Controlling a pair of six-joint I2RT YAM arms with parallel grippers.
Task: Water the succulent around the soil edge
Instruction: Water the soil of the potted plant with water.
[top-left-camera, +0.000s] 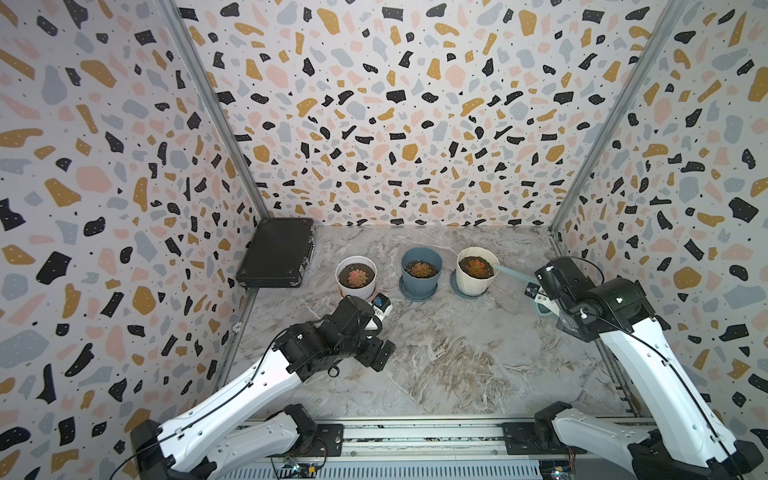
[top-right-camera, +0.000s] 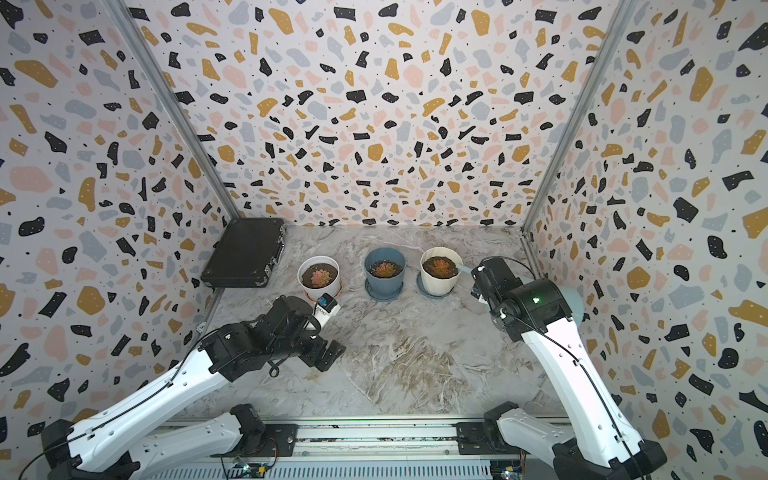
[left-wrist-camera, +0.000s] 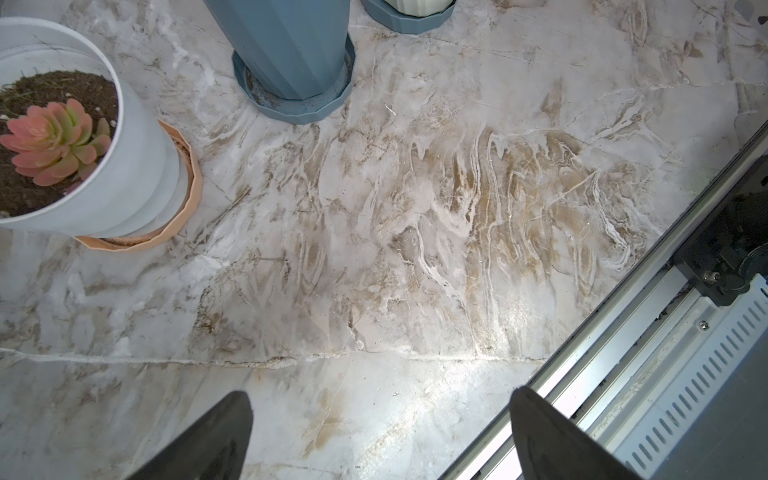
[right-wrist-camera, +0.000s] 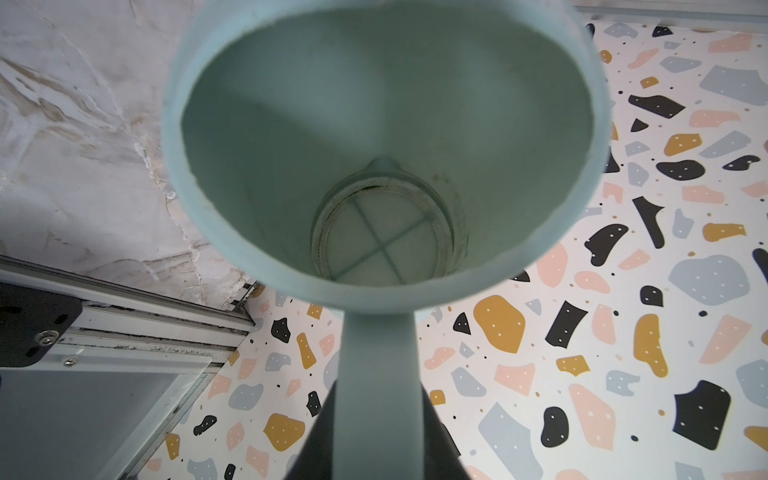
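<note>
Three potted succulents stand in a row at the back in both top views. A reddish succulent grows in dark soil in the cream pot at the right. My right gripper is shut on the handle of a pale teal watering can, seen from above in the right wrist view with the gripper round its handle. The can's spout reaches to the cream pot's right rim. My left gripper hangs open over bare table, in front of the white pot.
A blue-grey pot with a succulent stands in the middle, and a white pot on a peach saucer at the left. A shut black case lies in the back left corner. Patterned walls close three sides; a metal rail runs along the front.
</note>
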